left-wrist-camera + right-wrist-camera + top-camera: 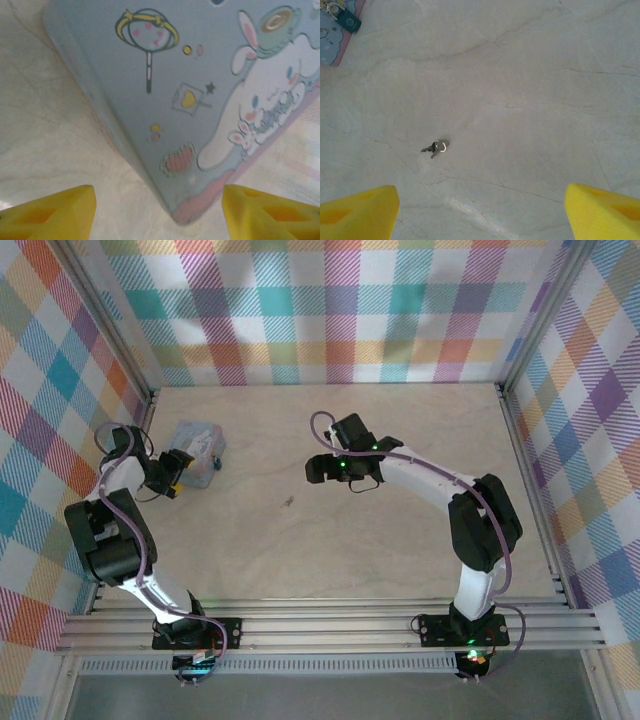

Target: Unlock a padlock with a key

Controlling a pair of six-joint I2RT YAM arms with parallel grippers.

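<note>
We see the key [436, 146] lying flat on the bare bench [530, 90], a slim dark metal piece on a small silver ring. It sits out in the open, about midway between the two arms. The right gripper [480, 212] hangs above it, its yellow fingertips [360, 210] spread wide with nothing between them but bench surface; it is released and touches nothing. The key lies ahead of those fingertips, nearer the left one.

The padlock [349, 22] is a small dark teal body with a silver shackle. It hangs at the pink-trimmed edge of a pale blue case [165, 100] printed with a white cartoon rabbit, a lollipop and small sweets. The case rests on the bench at the far left, well apart from the key.

The left gripper [160, 215] is low at the near side of the case. One rounded corner of the case points into the gap between its yellow fingertips [55, 210]. We see bench on either side of that corner, so this gripper is also released, with no grip on the case.
</note>
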